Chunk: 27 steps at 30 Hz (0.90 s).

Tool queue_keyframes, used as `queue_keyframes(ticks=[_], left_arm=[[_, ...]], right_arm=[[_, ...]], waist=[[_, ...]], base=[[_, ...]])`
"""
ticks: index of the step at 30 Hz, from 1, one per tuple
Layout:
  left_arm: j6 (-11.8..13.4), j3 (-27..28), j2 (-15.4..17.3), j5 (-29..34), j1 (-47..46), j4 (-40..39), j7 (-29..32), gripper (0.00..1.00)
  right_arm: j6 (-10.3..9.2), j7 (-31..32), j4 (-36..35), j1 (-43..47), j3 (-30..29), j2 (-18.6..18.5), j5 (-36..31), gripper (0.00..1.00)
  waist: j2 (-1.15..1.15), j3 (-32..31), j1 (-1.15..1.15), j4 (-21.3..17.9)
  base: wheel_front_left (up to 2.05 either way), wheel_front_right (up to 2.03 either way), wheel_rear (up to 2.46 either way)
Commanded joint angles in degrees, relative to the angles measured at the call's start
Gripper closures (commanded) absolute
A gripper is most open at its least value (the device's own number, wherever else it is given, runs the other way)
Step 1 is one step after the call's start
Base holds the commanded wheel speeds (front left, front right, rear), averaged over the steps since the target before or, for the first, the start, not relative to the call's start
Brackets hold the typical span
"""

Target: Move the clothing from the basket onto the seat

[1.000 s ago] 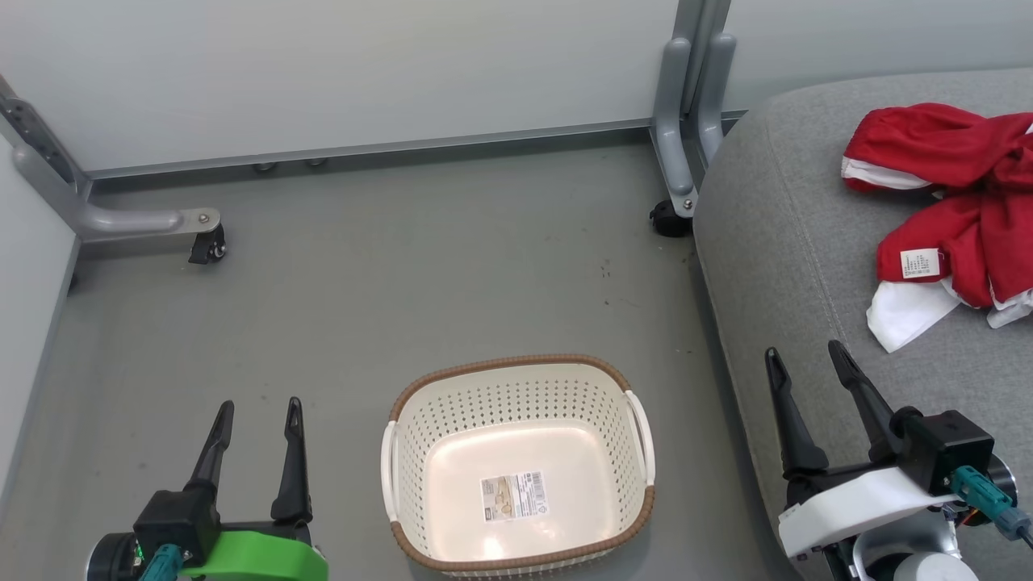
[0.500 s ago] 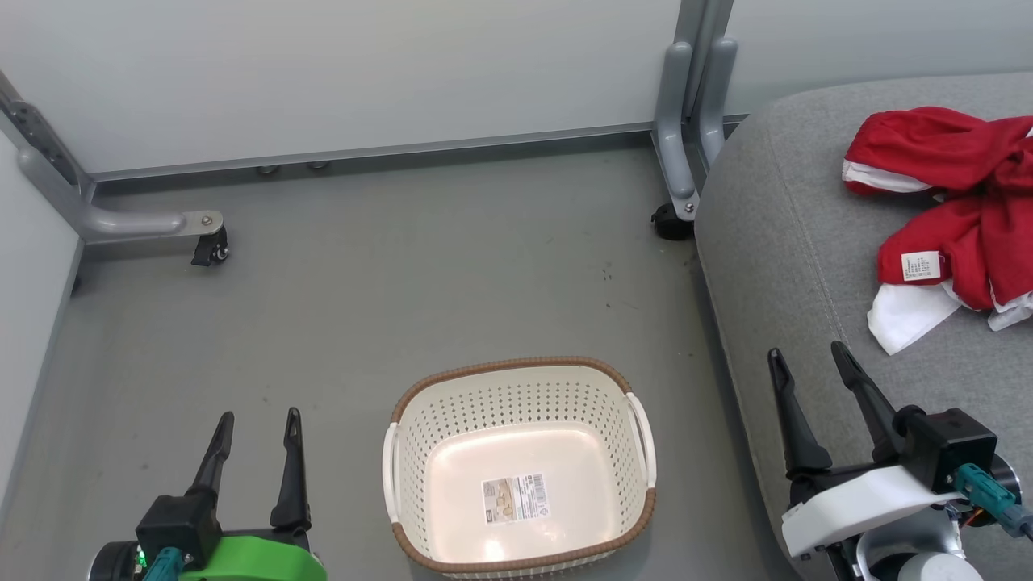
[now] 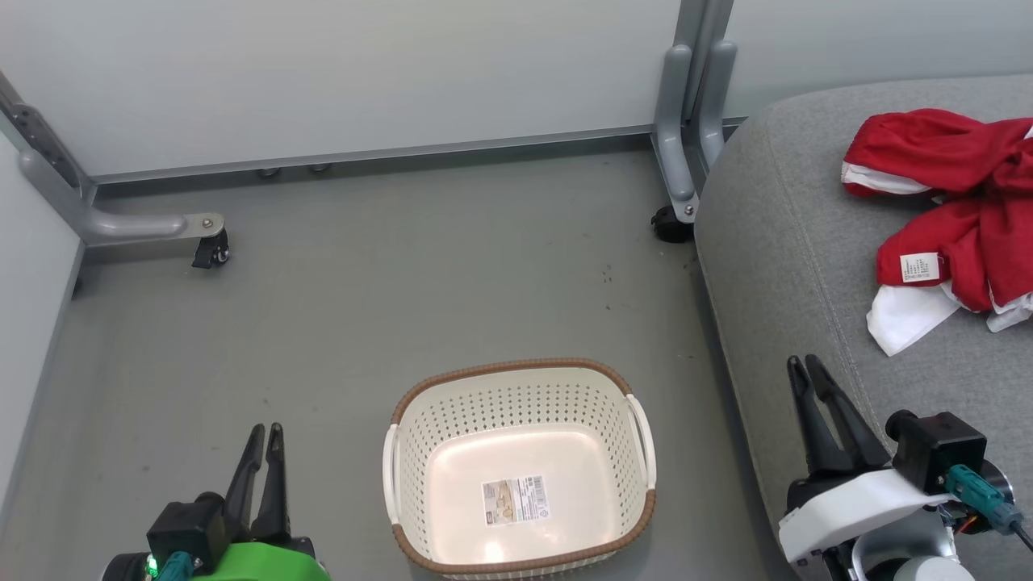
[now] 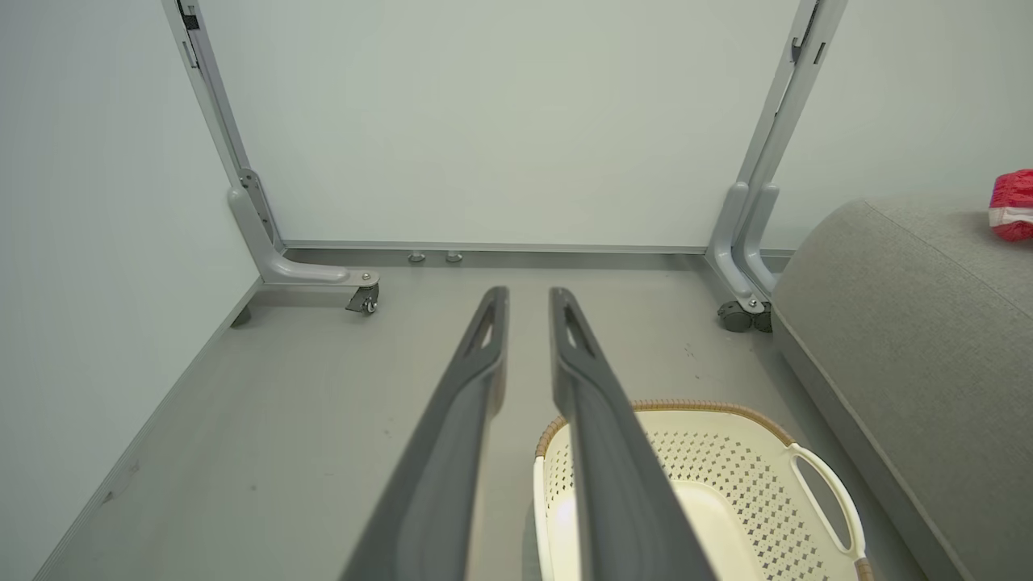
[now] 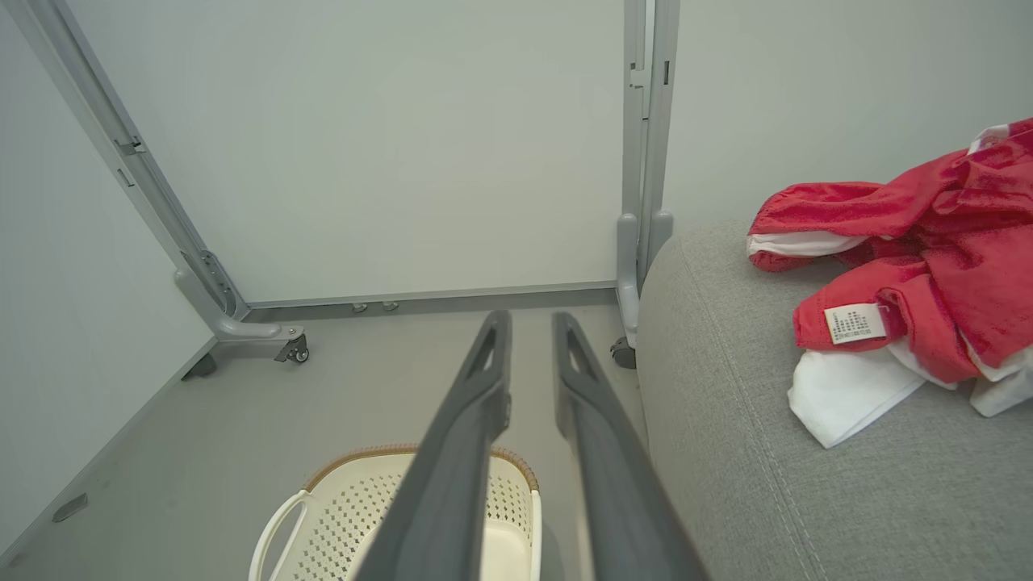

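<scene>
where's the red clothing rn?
The red clothing lies heaped on the grey seat at the head view's upper right, on the robot's right, beyond the right claw; the basket holds none.

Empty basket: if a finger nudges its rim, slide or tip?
Probably slides: the basket is empty, thin perforated plastic, so likely light on the smooth floor. Tipping seems unlikely; it sits wide and low. Walls may flex slightly.

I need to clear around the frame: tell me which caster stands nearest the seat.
The caster under the double upright posts, right beside the seat's corner; the other caster sits far off by the side wall.
</scene>
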Motion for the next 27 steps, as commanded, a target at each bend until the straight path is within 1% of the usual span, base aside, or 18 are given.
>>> queue_keyframes(ticks=[1,13,27], left_arm=[[-0.1,0.3,-0.1,-1.2,-0.2,0.1,0.4,1.0],[-1.0,2.1,-0.6,-13.6,-1.6,0.2,3.9,1.0],[-1.8,3.9,-1.0,-26.1,-2.9,0.3,7.2,1.0]], right_arm=[[0.0,-0.1,-0.1,0.1,0.1,0.0,1.2,1.0],[0.0,0.4,3.1,-1.8,0.0,-1.1,15.7,1.0],[-0.01,1.0,6.2,-3.7,-0.4,-1.8,29.6,1.0]], waist=[[0.0,0.0,0.0,0.0],[0.0,-0.3,0.0,0.1],[0.0,-0.6,0.0,0.2]], base=[[0.0,0.0,0.0],[0.0,0.0,0.0],[0.0,0.0,0.0]])
